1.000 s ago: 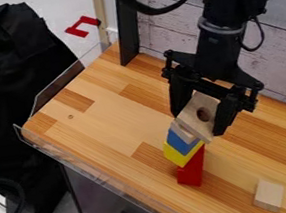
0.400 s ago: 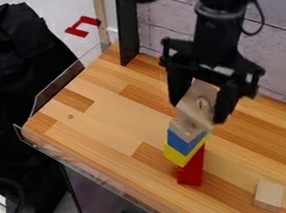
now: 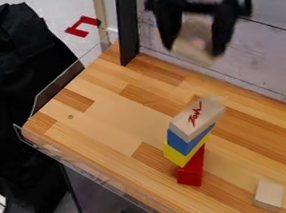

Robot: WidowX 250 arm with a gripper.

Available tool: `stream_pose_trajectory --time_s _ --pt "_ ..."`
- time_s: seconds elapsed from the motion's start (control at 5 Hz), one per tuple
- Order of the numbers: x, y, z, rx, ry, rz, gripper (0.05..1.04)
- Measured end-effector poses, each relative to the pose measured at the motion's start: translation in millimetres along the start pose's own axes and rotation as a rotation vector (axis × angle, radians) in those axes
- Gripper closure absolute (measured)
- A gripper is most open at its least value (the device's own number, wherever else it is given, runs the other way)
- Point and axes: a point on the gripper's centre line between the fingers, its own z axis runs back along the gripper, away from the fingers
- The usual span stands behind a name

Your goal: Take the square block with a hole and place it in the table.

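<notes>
High over the far side of a wooden table (image 3: 100, 120), a black gripper (image 3: 195, 50) clasps the square block (image 3: 194, 37), blurred, between its two fingers, clear of the surface. Nearer, right of center, stands a stack: a red block (image 3: 192, 172) lowest, then yellow (image 3: 179, 156), blue (image 3: 186, 142) and a pale block with red markings (image 3: 195, 120) on top. Another pale block (image 3: 269, 195) lies at near right.

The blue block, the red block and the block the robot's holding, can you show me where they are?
Blue block (image 3: 196, 140), camera view: on its side.
Red block (image 3: 192, 170), camera view: on its side.
Held block (image 3: 194, 43), camera view: middle of its face.
</notes>
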Motion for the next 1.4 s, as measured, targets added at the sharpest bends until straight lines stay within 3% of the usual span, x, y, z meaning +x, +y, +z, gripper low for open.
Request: stream_pose_trajectory --time_s 0.2,0.4,0.6,0.8,1.0,1.2,1.4 --pt "23 27 3 -0.025 0.006 0.094 0.314" --pt "59 70 -17 -0.057 0.030 0.221 0.314" --pt "79 103 -47 -0.037 0.076 0.284 0.314" --pt "86 116 -75 0.020 0.091 0.272 0.314" --pt "80 122 -89 0.096 0.115 0.237 0.314" --pt "57 118 -107 0.122 0.178 0.206 0.314" --pt "49 114 -111 0.120 0.187 0.185 0.314"
